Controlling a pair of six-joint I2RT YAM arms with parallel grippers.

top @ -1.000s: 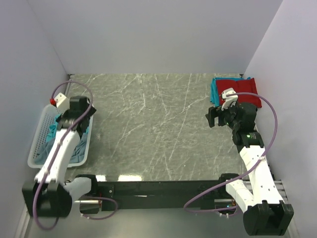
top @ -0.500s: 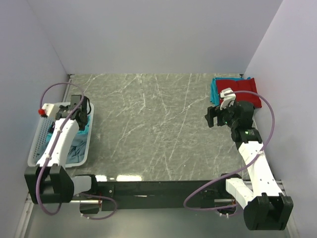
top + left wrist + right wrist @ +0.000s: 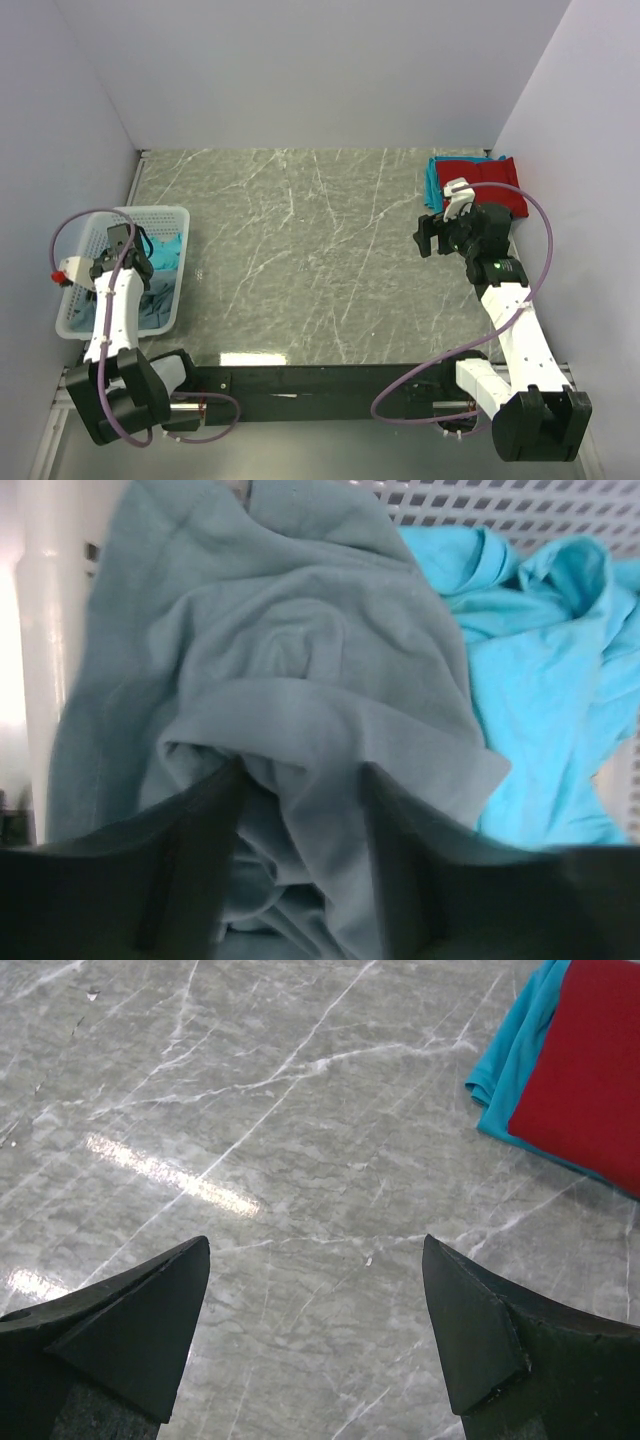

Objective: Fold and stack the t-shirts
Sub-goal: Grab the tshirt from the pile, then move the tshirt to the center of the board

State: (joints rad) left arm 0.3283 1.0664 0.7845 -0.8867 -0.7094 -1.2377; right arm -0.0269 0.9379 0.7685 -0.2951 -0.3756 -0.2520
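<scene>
Cloth of the blue-grey t-shirt [image 3: 280, 650] is seen bunched into a ridge between the two dark fingers of the left hand [image 3: 300, 780], which are pressed down into the garment. The fingers are set apart, one on each side of that ridge. Whether the cloth is already pinched cannot be told. The shirt is crumpled and fills most of the wrist view. At its 3 o'clock side, touching it, a teal t-shirt [image 3: 540, 670] is heaped loosely. Both garments are contained in a white perforated basket [image 3: 520, 500], whose wall is seen at 12 o'clock of the wrist view. In the top view the basket is placed at about 9 o'clock of the bench [image 3: 300, 250], by its left edge, and a purple cable [image 3: 62, 232] is looped beside the left arm.

The right hand [image 3: 317, 1250] is held with its fingers spread wide and nothing between them; only the grey marbled bench surface is seen in the gap. In the top view this hand is found at about 3 o'clock of the bench. At roughly 1 o'clock from it, near but apart, a red t-shirt [image 3: 600, 1080] is laid flat on a folded teal t-shirt [image 3: 510, 1070], whose edge is left showing on the 9 o'clock side. This pile is set in the bench's 2 o'clock corner.
</scene>
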